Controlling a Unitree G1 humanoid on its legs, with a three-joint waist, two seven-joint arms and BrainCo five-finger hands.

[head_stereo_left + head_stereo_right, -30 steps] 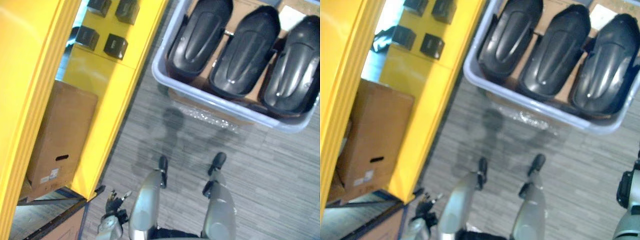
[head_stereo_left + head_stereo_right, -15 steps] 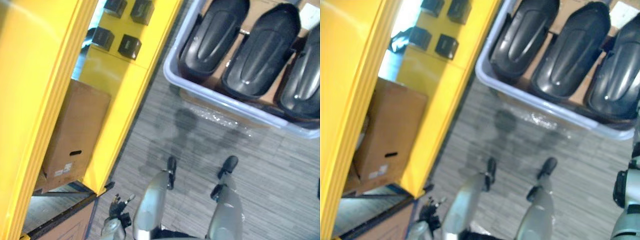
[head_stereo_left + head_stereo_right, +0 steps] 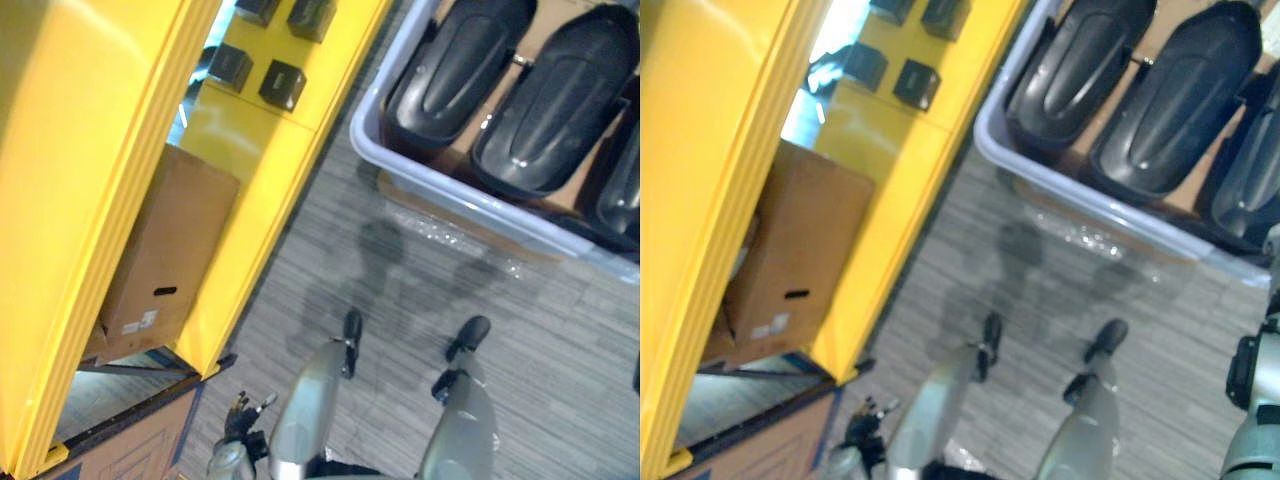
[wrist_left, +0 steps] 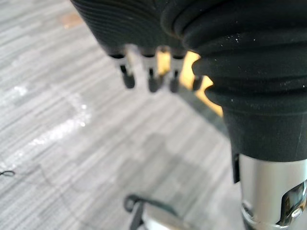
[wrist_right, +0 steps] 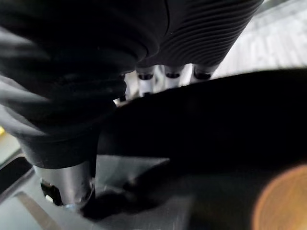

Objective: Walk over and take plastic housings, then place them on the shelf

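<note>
Our left hand (image 4: pixel 152 72) hangs with relaxed, straight fingers (image 4: pixel 128 76) and holds nothing. The glossy black oblong plastic housings (image 3: pixel 460 70) lie side by side in a pale lilac plastic bin (image 3: pixel 450 195), ahead of this hand and well apart. Our right hand (image 5: pixel 171 76) is just beside a black curved surface (image 5: pixel 216 124); its state we cannot tell. The housings look stiff, light and slippery, so we would grip one by its long rim.

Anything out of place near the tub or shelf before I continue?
Housings lie neatly side by side in the tub. One oddity: a shiny, crinkled patch on the floor beside the tub's near edge, possibly clear film.
</note>
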